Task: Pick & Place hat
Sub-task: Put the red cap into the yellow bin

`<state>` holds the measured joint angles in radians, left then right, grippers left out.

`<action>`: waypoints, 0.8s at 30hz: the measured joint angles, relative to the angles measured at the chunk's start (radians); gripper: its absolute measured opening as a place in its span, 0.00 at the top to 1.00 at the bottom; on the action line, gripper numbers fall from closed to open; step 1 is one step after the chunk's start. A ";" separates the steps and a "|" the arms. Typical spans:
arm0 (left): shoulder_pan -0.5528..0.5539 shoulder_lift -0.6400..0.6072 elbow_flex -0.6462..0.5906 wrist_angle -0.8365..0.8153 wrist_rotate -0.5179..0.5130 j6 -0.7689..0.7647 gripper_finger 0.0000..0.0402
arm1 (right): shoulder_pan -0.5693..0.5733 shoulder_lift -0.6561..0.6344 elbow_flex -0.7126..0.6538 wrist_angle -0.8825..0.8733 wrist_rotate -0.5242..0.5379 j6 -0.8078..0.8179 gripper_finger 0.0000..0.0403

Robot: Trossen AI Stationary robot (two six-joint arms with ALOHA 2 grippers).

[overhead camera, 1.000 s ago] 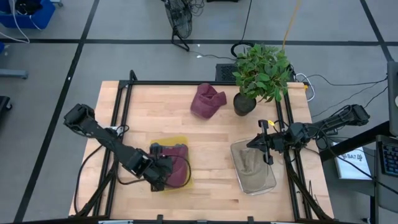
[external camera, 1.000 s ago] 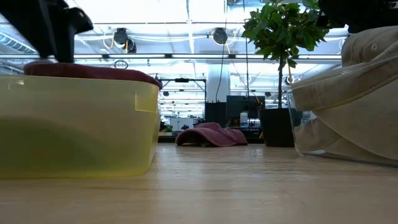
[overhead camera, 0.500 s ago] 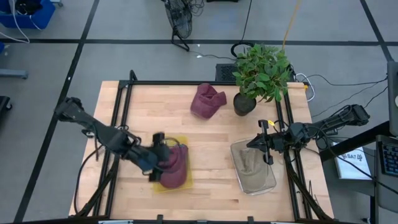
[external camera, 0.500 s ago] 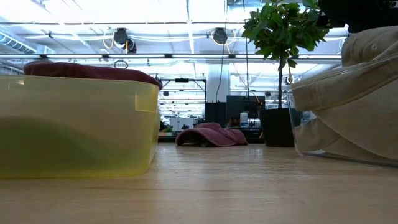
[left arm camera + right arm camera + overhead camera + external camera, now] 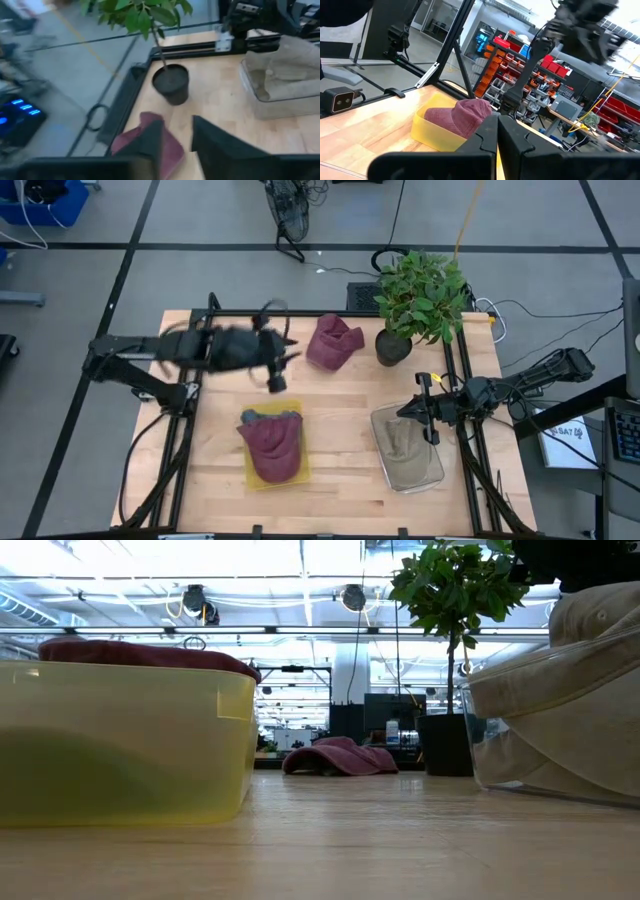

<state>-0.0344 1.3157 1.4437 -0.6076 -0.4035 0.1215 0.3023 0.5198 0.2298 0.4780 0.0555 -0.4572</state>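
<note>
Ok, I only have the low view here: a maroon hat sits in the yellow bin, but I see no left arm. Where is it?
Observer: The left hand hangs over the far left of the table, between the yellow bin and the loose maroon hat.
Operator: Holding anything?
Observer: No. The left wrist view shows its fingers apart with nothing between them.
Operator: And the right arm?
Observer: The right hand waits at the far edge of the clear bin, which holds a beige hat.
</note>
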 joint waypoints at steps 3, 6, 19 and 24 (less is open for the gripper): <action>0.137 0.018 0.000 0.036 0.196 0.061 0.93 | 0.000 0.000 0.000 0.000 0.000 -0.004 1.00; 0.250 0.053 0.000 0.062 0.307 0.064 0.97 | 0.000 0.000 0.000 0.000 0.000 -0.005 1.00; 0.448 0.385 0.098 0.204 0.570 0.019 0.99 | 0.000 0.000 0.000 -0.012 0.000 -0.034 1.00; 0.476 0.585 0.304 0.086 0.572 0.033 0.99 | 0.000 0.001 0.000 -0.012 0.000 -0.034 1.00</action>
<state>0.4414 1.9007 1.7481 -0.5220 0.1684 0.1548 0.3026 0.5205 0.2298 0.4664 0.0555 -0.4911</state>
